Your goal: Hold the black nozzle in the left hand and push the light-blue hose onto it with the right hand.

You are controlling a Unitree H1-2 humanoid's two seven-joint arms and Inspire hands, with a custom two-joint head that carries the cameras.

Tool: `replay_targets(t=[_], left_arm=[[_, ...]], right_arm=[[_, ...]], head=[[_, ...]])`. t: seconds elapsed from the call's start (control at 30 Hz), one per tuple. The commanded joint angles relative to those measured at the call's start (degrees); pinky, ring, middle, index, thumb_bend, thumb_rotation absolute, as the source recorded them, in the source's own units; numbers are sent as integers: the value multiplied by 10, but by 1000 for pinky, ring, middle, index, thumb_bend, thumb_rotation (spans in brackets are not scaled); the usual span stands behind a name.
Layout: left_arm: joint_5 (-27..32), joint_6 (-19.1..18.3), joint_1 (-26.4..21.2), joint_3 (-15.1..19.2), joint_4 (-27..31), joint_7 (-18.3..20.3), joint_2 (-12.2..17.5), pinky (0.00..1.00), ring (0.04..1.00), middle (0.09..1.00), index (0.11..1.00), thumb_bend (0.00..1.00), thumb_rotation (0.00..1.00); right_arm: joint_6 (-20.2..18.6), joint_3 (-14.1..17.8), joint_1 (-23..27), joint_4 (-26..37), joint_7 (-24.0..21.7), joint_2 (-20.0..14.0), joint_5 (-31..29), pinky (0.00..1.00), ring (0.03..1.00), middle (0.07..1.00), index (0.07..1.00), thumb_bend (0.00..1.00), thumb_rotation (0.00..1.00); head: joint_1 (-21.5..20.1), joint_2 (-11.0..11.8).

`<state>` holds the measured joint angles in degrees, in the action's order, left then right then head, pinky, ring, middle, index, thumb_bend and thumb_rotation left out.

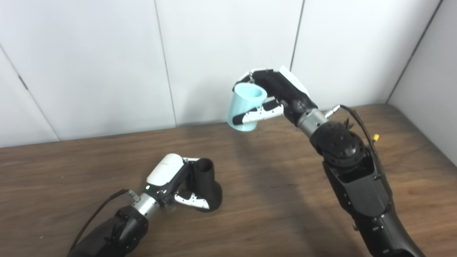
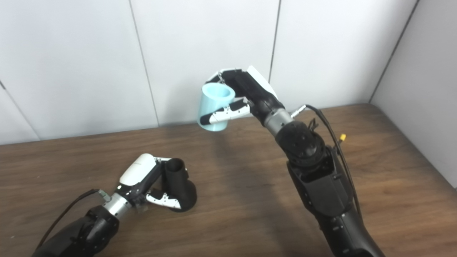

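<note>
The black nozzle stands upright on the wooden table, wide base down and narrow open neck up. My left hand is wrapped around it from the left, thumb across its base. The light-blue hose, a short open tube, is held high above the table near the back wall. My right hand is shut on it, fingers behind and thumb across its front. The hose is up and to the right of the nozzle, well apart from it.
White wall panels close off the back, and a grey side wall stands at the right. A cable with a yellow tag runs along my right forearm.
</note>
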<state>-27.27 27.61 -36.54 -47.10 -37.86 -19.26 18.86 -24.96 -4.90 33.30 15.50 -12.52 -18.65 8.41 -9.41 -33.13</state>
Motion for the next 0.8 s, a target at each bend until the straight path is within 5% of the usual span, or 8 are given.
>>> replay_targets(t=[0.0,0.27,0.43,0.77], left_arm=[[-34,-7,103,-33,-69,49,-17,307,384,434,526,499,0],[-58,-8,106,-14,-68,60,-29,309,386,433,521,500,0],[-58,-7,107,-5,-68,67,-33,327,395,442,520,501,0],[-66,-8,107,8,-66,76,-40,340,395,443,524,500,0]], right_arm=[[-5,2,45,30,-8,-7,3,278,390,512,516,513,0],[8,-19,63,17,-29,-3,2,267,372,479,539,511,0],[-19,-38,59,21,-43,1,18,281,377,471,545,511,0],[8,-69,44,4,-50,6,37,319,383,477,544,511,0]], head=[[0,0],[27,-9],[39,-14],[52,-22]])
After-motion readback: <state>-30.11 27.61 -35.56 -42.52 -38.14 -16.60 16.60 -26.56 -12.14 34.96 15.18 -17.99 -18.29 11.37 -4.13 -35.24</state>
